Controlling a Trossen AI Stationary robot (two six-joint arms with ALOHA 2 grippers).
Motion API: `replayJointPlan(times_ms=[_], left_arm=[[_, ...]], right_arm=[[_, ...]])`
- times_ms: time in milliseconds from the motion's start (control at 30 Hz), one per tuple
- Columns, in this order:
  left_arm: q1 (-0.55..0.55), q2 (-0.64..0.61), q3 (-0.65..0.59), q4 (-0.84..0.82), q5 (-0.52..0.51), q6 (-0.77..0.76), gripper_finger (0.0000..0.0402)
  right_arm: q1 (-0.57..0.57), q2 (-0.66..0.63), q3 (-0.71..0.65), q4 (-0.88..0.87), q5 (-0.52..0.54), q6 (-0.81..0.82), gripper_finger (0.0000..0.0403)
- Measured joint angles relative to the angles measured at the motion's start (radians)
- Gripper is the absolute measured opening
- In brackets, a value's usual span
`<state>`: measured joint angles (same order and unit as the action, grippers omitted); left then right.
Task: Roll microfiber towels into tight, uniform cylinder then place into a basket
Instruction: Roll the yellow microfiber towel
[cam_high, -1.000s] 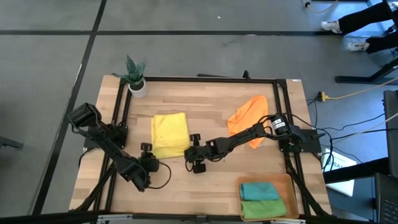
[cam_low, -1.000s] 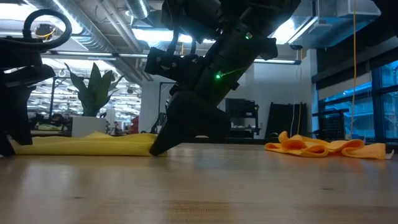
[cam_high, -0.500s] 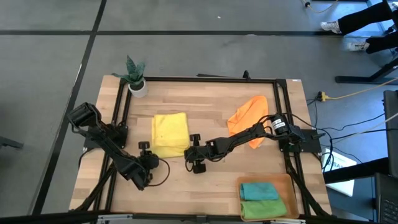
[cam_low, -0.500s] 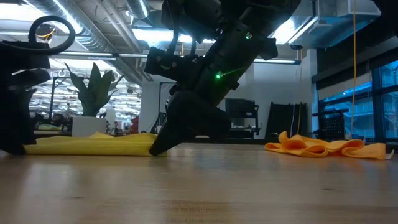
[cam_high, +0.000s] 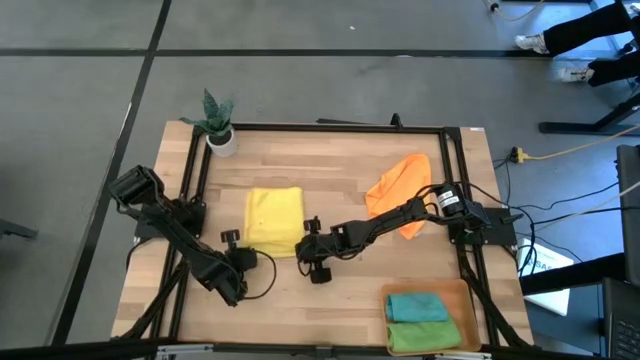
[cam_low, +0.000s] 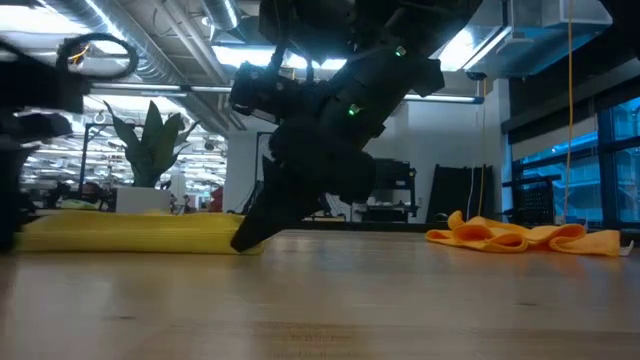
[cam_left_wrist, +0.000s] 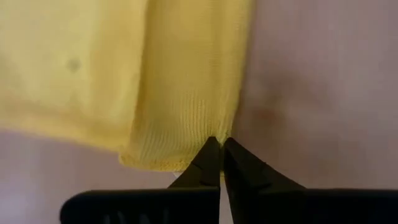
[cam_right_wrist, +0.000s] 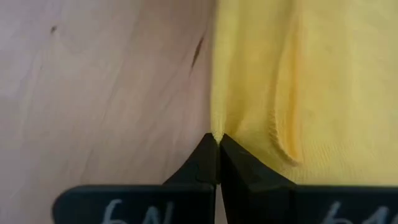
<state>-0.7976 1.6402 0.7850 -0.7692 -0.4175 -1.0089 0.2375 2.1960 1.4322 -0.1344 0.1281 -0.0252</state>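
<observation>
Folded yellow towel (cam_high: 273, 220) lies flat mid-table; both grippers — left gripper (cam_left_wrist: 219, 148) and right gripper (cam_right_wrist: 217, 144) — pinch its near corners, fingers closed on cloth (basket (cam_high: 470, 318) sits well apart).

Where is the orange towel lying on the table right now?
In the high view the orange towel lies crumpled at the table's right side, partly under the right arm, right of the yellow towel and above the basket.

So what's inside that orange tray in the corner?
The basket holds two folded towels side by side, a teal towel and a green towel. Anything under them is covered.
</observation>
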Motion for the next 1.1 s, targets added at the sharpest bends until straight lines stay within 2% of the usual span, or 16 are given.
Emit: replayJointPlan(times_ms=[133,233,333,600,733,900,967,1100], left_arm=[[-0.001,0.001,0.053,-0.016,0.069,0.034,0.0001],[-0.003,0.001,0.086,-0.021,0.083,0.05,0.0],[-0.003,0.001,0.112,-0.046,0.078,0.05,0.0],[-0.003,0.0,0.17,-0.19,-0.02,-0.041,0.0],[0.005,0.0,0.177,-0.206,-0.049,-0.063,0.0],[0.034,0.0,0.178,-0.209,-0.055,-0.09,0.0],[0.045,-0.001,0.178,-0.207,-0.039,-0.089,0.0],[0.056,-0.001,0.178,-0.2,0.055,-0.089,0.0]], right_arm=[[0.007,-0.001,0.008,-0.015,-0.046,0.025,0.0006],[0.014,-0.001,0.042,-0.058,-0.093,0.051,0.0006],[0.021,-0.001,0.089,-0.13,-0.096,0.083,0.0006],[0.037,-0.001,0.174,-0.247,0.129,0.184,0.0006],[0.037,-0.001,0.182,-0.257,0.141,0.231,0.0006],[0.035,-0.001,0.182,-0.256,0.207,0.257,0.0006],[0.03,-0.001,0.182,-0.256,0.151,0.257,0.0006],[0.02,-0.001,0.182,-0.255,-0.059,0.268,0.0006]])
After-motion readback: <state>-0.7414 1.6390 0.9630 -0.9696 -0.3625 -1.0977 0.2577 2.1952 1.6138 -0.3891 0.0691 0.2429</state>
